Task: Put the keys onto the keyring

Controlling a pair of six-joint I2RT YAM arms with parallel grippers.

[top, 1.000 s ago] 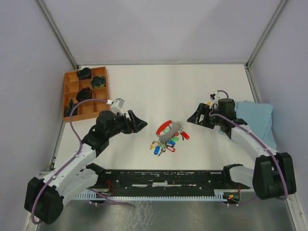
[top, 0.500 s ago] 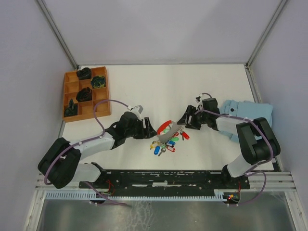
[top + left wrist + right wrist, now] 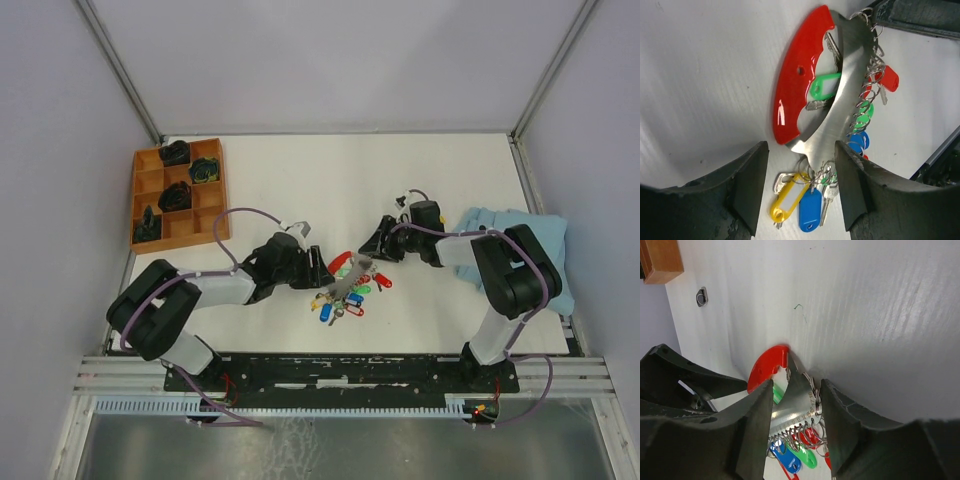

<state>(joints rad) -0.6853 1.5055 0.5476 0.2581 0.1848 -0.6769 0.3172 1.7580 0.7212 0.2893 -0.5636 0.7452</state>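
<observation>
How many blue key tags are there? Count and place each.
2. The near blue tag lies beside the yellow tag at the bunch's end; the far blue tag sits half under the rings of the keyring. Others may be hidden.

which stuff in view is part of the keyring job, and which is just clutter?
Job:
- keyring
- keys with coloured tags

Lying about:
- orange tray
- black parts inside it
- blue cloth
</observation>
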